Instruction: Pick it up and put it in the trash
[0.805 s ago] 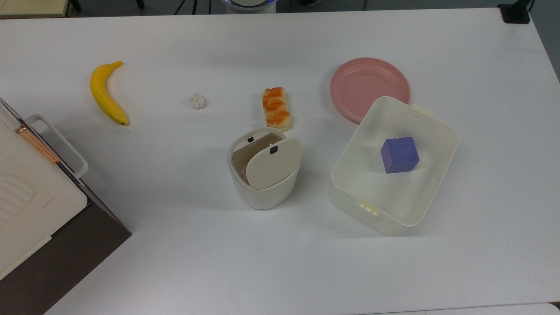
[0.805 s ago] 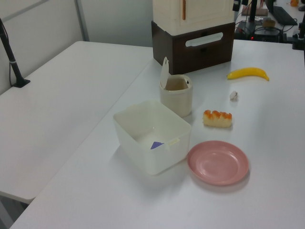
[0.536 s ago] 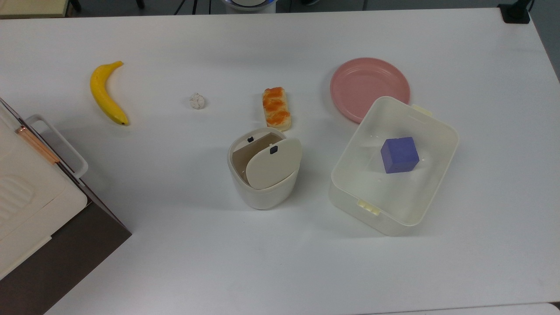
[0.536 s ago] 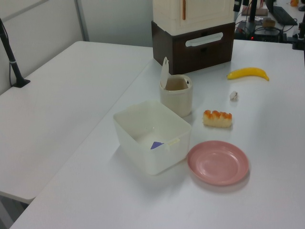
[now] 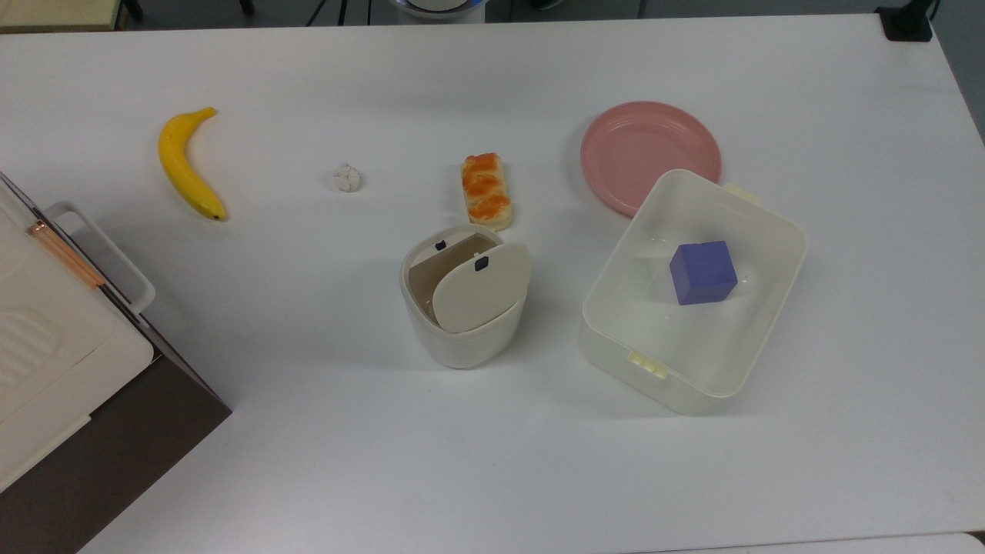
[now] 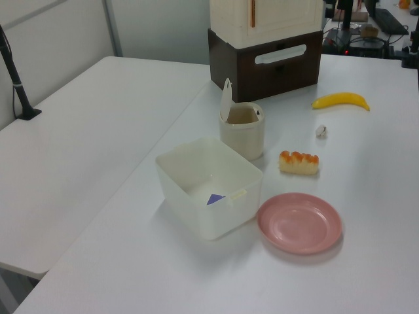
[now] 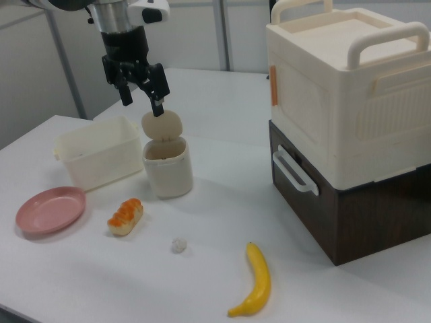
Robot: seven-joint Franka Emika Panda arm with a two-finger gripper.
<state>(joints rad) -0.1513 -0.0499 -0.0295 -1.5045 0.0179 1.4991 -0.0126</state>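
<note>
My gripper point(image 7: 141, 93) hangs high in the right view, empty, its two fingers spread wide and pointing down, up above the swing-lid bin point(image 7: 167, 161) and well away from the tabletop. The paper wad point(image 5: 347, 178) I want lies loose on the bare white table point(image 5: 492, 477), between the banana point(image 5: 187, 164) and the orange-topped bread slice point(image 5: 486, 191) in the top view, touching neither; in the right view it sits nearer the camera than the bin, with the bread to the right view's left. The bin point(image 5: 464, 296) has its lid tipped up, so the mouth looks open already. Past it are the rectangular cream container point(image 5: 696, 292) with a purple cube point(image 5: 702, 272) inside, and the pink plate point(image 5: 650, 156). I judge nothing of the task is done yet: the reach comes first. I'd bring the fingers straight down over the wad, centred, low enough that the tips nearly meet the table, since something this small and light could squirt sideways from an off-centre pinch. Closing gently should do, then lift clear before crossing to the bin's open side
</note>
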